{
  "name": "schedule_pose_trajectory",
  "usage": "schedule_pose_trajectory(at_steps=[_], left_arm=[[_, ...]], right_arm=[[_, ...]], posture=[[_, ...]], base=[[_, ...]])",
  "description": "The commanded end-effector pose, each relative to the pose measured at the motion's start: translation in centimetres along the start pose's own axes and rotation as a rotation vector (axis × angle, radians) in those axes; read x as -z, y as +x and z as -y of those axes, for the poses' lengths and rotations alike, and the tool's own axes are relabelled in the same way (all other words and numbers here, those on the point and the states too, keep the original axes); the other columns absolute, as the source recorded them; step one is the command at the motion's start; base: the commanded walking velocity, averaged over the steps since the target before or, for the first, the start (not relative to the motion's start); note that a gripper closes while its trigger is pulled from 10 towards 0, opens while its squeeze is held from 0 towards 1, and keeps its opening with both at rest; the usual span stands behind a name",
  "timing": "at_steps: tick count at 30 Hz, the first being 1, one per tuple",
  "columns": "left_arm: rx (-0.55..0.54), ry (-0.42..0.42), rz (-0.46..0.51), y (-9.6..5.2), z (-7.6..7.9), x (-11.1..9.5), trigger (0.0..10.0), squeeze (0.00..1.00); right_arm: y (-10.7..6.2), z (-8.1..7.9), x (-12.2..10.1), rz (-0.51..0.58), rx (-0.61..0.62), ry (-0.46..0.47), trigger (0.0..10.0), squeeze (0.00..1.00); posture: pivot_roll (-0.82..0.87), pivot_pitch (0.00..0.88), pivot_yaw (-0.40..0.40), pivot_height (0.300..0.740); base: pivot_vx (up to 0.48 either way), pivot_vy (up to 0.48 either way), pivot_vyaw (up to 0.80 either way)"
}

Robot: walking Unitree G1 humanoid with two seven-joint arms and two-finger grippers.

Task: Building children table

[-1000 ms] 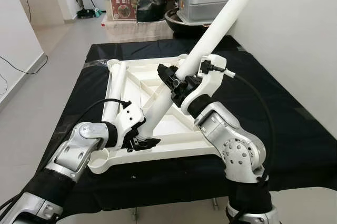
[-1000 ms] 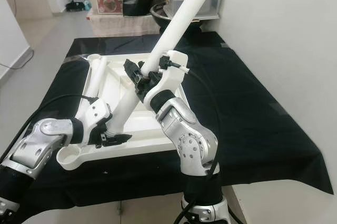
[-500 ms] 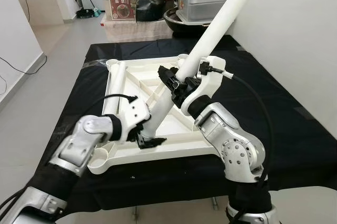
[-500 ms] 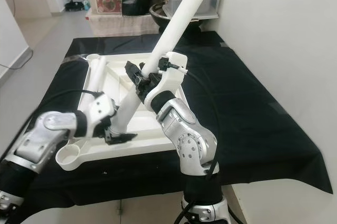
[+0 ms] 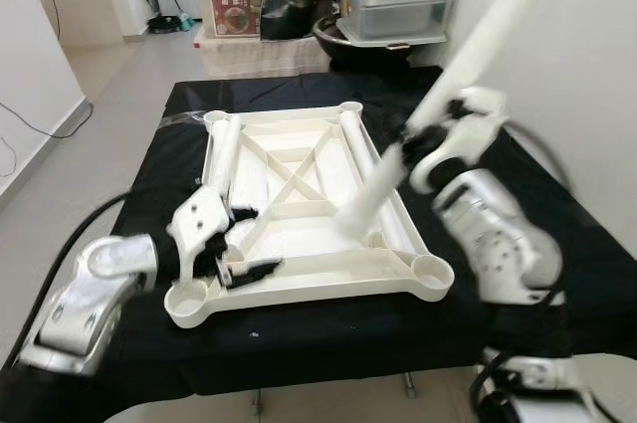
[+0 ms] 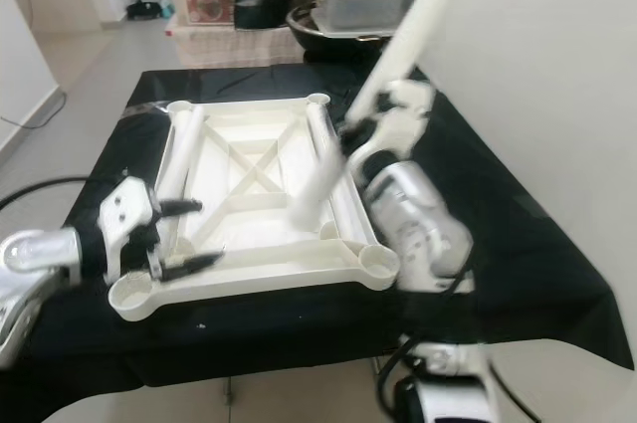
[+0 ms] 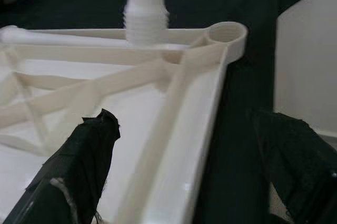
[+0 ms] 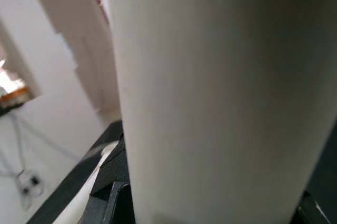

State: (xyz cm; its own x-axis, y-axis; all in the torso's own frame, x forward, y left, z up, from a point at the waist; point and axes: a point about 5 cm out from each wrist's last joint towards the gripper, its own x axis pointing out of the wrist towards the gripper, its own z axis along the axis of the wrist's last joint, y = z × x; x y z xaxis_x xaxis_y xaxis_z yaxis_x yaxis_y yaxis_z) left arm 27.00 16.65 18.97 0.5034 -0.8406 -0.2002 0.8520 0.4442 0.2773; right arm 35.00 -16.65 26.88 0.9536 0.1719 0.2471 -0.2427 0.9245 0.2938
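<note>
So the white tabletop (image 5: pixel 299 214) is lying upside down on a desk (image 5: pixel 557 244) covered in black cloth, ribs and corner sockets facing up, with two loose legs (image 5: pixel 221 159) lying inside it along its left and right sides. The right arm is bent up at the elbow over the right side of the desk, and its right end effector (image 5: pixel 423 139) is clamped around a long white leg (image 5: pixel 468 55) about midway up, holding it at a steep slant; the lower end of that leg hangs over the tabletop's right half, near the front-right socket (image 5: pixel 430 269), looks like it's just above the surface. Everything on that side is motion-blurred. The left arm reaches in low from the front-left, forearm roughly level, left end effector (image 5: pixel 244 242) spread wide open and holding nothing, hovering over the tabletop's front-left part just behind the front-left socket (image 5: pixel 187 296).
</note>
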Motion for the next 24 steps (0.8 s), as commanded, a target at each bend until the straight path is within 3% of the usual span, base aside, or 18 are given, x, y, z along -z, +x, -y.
schedule_pose_trajectory(at_steps=[1, 3, 5, 7, 8, 9, 10, 11, 13, 16, 18, 20, 24], left_arm=[[-0.037, -0.036, 0.019, -0.3, 0.1, -0.1, 10.0, 0.0], [-0.088, -0.077, 0.011, -0.3, 0.1, 0.7, 10.0, 0.0], [-0.188, -0.163, -0.054, -0.7, 0.4, 3.5, 10.0, 0.0], [-0.188, -0.163, -0.054, -0.7, 0.4, 3.5, 10.0, 0.0], [-0.203, -0.175, -0.108, -0.9, 1.3, 5.0, 10.0, 0.0], [-0.203, -0.175, -0.108, -0.9, 1.3, 5.0, 10.0, 0.0], [-0.215, -0.2, -0.129, -0.9, 2.2, 5.7, 10.0, 0.0], [-0.215, -0.2, -0.129, -0.9, 2.2, 5.7, 10.0, 0.0], [-0.275, -0.275, -0.096, -0.3, 3.2, 5.8, 10.0, 0.0], [-0.299, -0.307, -0.077, 0.0, 3.5, 5.7, 10.0, 0.0], [-0.306, -0.325, -0.077, 0.5, 4.1, 5.9, 10.0, 0.0], [-0.299, -0.348, -0.062, 1.4, 5.0, 5.9, 10.0, 0.0], [-0.3, -0.356, -0.044, 1.8, 5.1, 5.6, 10.0, 0.0]], right_arm=[[0.3, 0.3, -0.9, 0.034, -0.016, -0.012, 0.0, 0.0], [0.3, 0.6, -1.9, 0.066, -0.043, -0.032, 0.0, 0.0], [0.0, 0.7, -4.2, 0.153, -0.157, -0.074, 0.0, 0.0], [0.0, 0.7, -4.2, 0.153, -0.157, -0.074, 0.0, 0.0], [-0.3, 0.6, -5.5, 0.194, -0.232, -0.104, 0.0, 0.0], [-0.3, 0.6, -5.5, 0.194, -0.232, -0.104, 0.0, 0.0], [-0.7, 0.6, -6.5, 0.224, -0.307, -0.131, 0.0, 0.0], [-0.7, 0.6, -6.5, 0.224, -0.307, -0.131, 0.0, 0.0], [-1.3, 0.3, -7.7, 0.258, -0.429, -0.139, 0.0, 0.0], [-1.4, 0.1, -7.9, 0.268, -0.464, -0.133, 0.0, 0.0], [-1.8, -0.8, -7.7, 0.267, -0.524, -0.11, 0.0, 0.0], [-2.5, -2.7, -6.8, 0.25, -0.648, -0.07, 0.0, 0.0], [-3.0, -3.7, -6.2, 0.235, -0.725, -0.045, 0.0, 0.0]], posture=[[0.02, 0.0, -0.024, 0.74], [0.02, 0.0, -0.023, 0.74], [0.02, 0.0, -0.025, 0.74], [0.02, 0.0, -0.025, 0.74], [0.02, 0.0, -0.028, 0.74], [0.02, 0.0, -0.028, 0.74], [0.02, 0.0, -0.034, 0.74], [0.02, 0.0, -0.034, 0.74], [0.02, 0.0, -0.031, 0.74], [0.02, 0.0, -0.03, 0.74], [0.03, 0.0, -0.032, 0.74], [0.03, 0.0, -0.032, 0.74], [0.03, 0.0, -0.03, 0.74]], base=[[0.0, 0.0, 0.0], [0.0, 0.0, 0.0], [0.0, 0.0, 0.0], [0.0, 0.0, 0.0], [0.0, 0.0, 0.0], [0.0, 0.0, 0.0], [0.0, 0.0, 0.0], [0.0, 0.0, 0.0], [0.0, 0.0, 0.0], [0.0, 0.0, 0.0], [0.0, 0.0, 0.0], [0.0, 0.0, 0.0], [0.0, 0.0, 0.0]])
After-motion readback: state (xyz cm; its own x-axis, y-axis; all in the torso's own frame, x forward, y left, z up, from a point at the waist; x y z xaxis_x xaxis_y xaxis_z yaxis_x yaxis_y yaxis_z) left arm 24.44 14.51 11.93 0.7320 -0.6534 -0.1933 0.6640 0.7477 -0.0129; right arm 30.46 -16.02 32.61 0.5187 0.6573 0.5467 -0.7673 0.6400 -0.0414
